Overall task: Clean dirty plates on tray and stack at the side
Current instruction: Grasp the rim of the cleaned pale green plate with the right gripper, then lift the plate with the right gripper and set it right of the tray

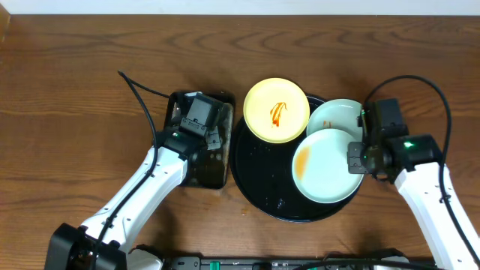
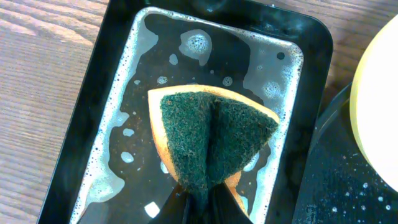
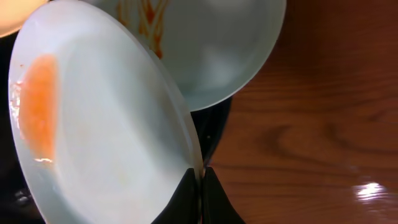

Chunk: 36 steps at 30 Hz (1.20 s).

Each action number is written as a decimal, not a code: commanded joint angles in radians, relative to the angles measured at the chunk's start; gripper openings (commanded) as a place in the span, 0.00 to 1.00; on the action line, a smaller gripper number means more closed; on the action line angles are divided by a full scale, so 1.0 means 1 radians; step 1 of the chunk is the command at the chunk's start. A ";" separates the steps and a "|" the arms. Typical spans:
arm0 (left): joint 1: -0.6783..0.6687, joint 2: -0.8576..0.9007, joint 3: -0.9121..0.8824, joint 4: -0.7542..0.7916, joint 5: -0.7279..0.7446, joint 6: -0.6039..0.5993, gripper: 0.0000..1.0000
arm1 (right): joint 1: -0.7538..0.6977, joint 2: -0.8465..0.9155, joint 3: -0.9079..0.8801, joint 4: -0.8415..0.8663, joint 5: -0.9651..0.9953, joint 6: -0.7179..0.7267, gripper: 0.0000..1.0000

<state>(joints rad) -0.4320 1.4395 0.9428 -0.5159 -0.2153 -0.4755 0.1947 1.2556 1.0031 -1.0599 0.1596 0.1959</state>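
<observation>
Overhead, the yellow plate (image 1: 277, 110) and back mint plate (image 1: 335, 116) sit on the tray (image 1: 255, 187) and the front mint plate is held above it, each with red sauce. None is clean or stacked yet. The left gripper (image 2: 199, 208) squeezes the sponge (image 2: 211, 137) above the soapy pan (image 2: 78, 155). The right gripper (image 3: 200, 186) pinches the front mint plate's edge, which is held over the back one. The yellow plate sticks out past the tray's rim. Bare counter (image 1: 75, 90) lies on both sides.

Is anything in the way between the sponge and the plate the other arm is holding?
Nothing visible. Only bare black tray lies between the sponge and the held plate; the yellow plate sits farther back.
</observation>
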 commanded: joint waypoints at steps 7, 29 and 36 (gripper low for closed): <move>0.005 0.008 -0.006 0.000 -0.008 -0.017 0.08 | 0.222 -0.013 0.024 0.156 0.340 -0.066 0.01; 0.005 0.008 -0.006 0.001 -0.008 -0.017 0.08 | 0.586 -0.012 0.024 0.415 0.838 -0.310 0.01; 0.005 0.008 -0.006 0.001 -0.008 -0.017 0.08 | 0.582 -0.012 0.024 0.433 0.823 -0.301 0.01</move>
<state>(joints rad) -0.4320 1.4395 0.9424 -0.5159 -0.2153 -0.4755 0.7708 1.2556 1.0069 -0.6319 0.9554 -0.1108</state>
